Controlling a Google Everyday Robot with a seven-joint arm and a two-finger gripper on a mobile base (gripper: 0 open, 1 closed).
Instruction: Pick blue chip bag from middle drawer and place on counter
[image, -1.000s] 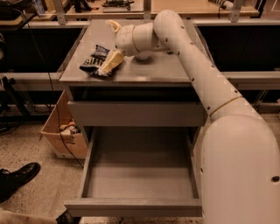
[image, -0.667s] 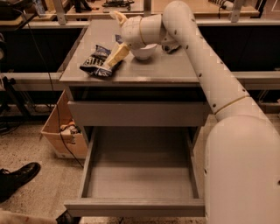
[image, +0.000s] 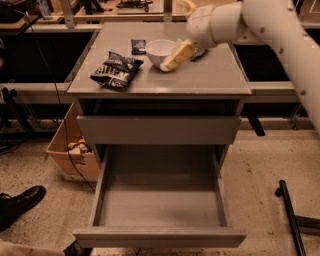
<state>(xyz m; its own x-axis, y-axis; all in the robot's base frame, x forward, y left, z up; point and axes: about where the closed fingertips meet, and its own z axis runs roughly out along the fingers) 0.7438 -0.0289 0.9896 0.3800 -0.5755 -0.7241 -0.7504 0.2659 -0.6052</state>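
The blue chip bag (image: 116, 70) lies on the left part of the counter (image: 200, 80), white lettering up, nothing touching it. My gripper (image: 176, 36) hangs over the counter's back middle, to the right of the bag and well clear of it. It is open and empty; one pale fingertip (image: 175, 59) sits by the rim of a white bowl. The middle drawer (image: 160, 205) is pulled fully out below, and its grey floor is bare.
A white bowl (image: 158, 52) and a small flat dark packet (image: 138, 46) sit at the counter's back. A closed drawer front (image: 160, 130) lies above the open drawer. A cardboard box (image: 67, 152) and a black shoe (image: 20, 205) are on the floor at the left, and a black stand leg (image: 291, 215) at the right.
The gripper has let go of the chip bag, lifted off it and swung right, over the bowl. The bag stays on the counter's left side.
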